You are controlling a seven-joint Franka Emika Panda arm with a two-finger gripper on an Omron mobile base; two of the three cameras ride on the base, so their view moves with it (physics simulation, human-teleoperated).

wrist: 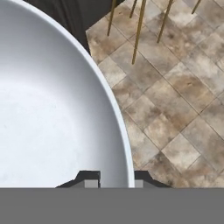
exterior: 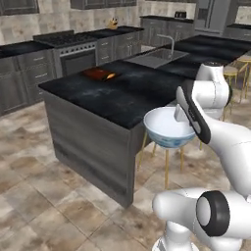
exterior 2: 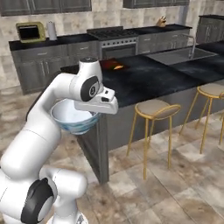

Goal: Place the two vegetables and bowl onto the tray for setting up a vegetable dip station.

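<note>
The gripper [wrist: 114,178] is closed on the rim of the white bowl [wrist: 48,127], one finger inside and one outside. The bowl hangs in the air over the tiled floor [wrist: 183,87], just off the near edge of the black island counter [exterior: 122,95]. On the counter, well apart, lies the wooden tray [exterior: 96,73] with the carrot [exterior: 111,76] on it. Golden stools [exterior 2: 154,109] stand beside the island.

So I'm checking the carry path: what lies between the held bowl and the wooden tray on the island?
Bare black countertop separates the bowl, pinched at its rim by the gripper, from the tray, seen in the left base view.
</note>
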